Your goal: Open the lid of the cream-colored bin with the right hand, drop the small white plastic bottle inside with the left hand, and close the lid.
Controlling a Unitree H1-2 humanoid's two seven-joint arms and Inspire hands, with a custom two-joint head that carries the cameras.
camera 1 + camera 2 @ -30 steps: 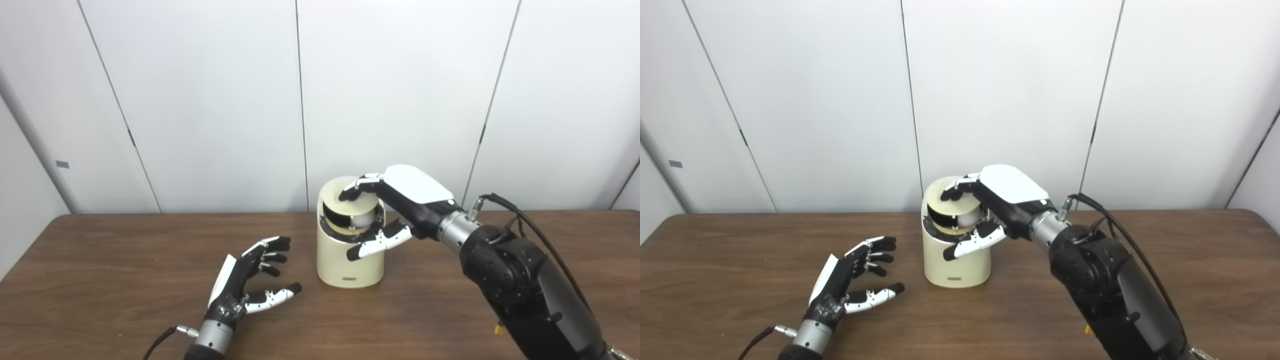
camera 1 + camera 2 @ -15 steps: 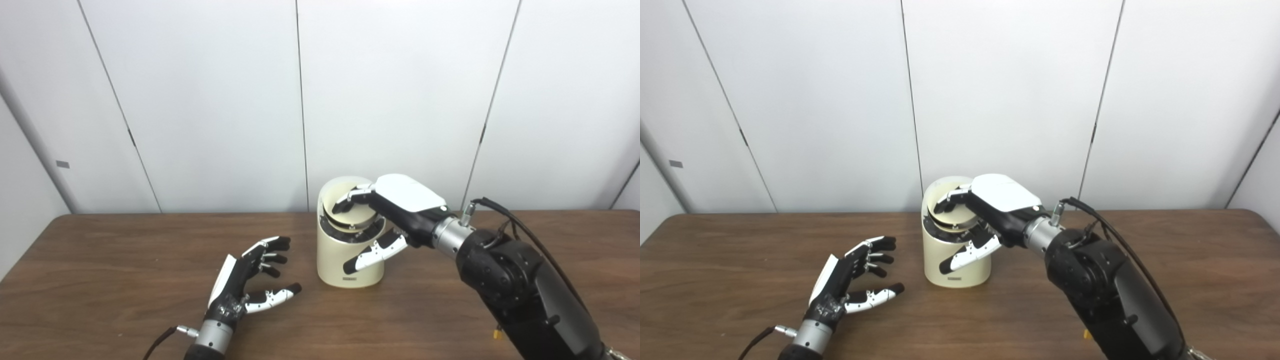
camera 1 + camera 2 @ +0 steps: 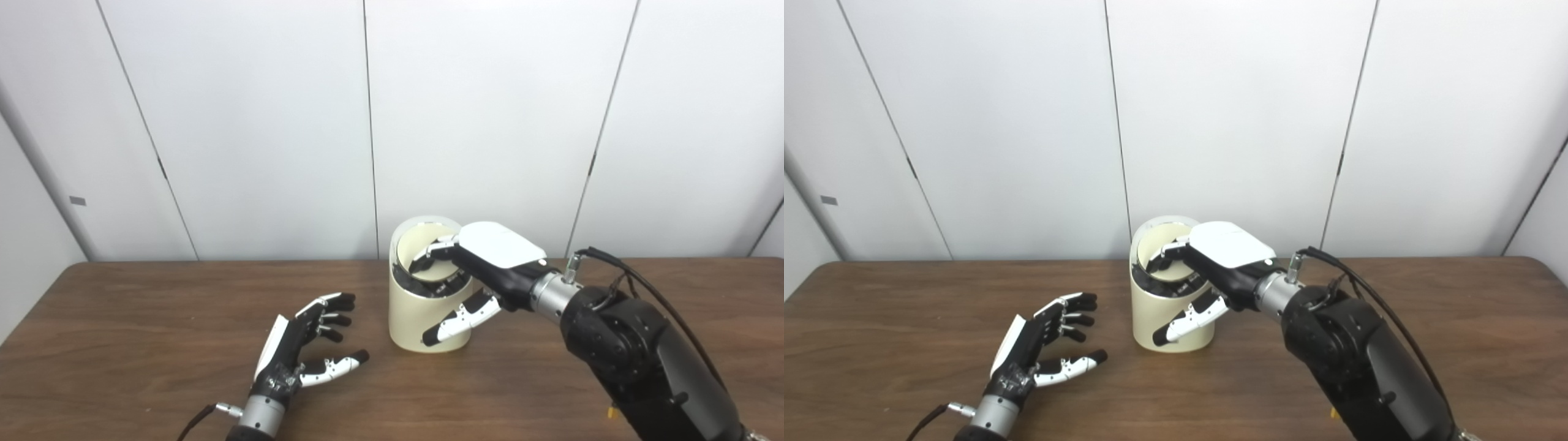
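The cream-colored bin (image 3: 411, 321) stands upright at the middle of the brown table. My right hand (image 3: 490, 257) lies over its top. Its fingers (image 3: 429, 252) rest on the lid (image 3: 436, 272), which sits low inside the rim, with a dark gap around it. The thumb (image 3: 456, 318) hangs apart in front of the bin's wall. My left hand (image 3: 300, 355) hovers above the table to the left of the bin, open and empty, palm turned toward it. No small white bottle is in view.
The brown table (image 3: 122, 343) runs across the whole picture, with white wall panels (image 3: 245, 122) close behind the bin. My right forearm (image 3: 637, 355) and its black cable (image 3: 637, 269) cross the table's right side.
My right hand has gone down with the lid, from tilted up with a white object showing beneath it to low inside the rim. The left hand has barely moved.
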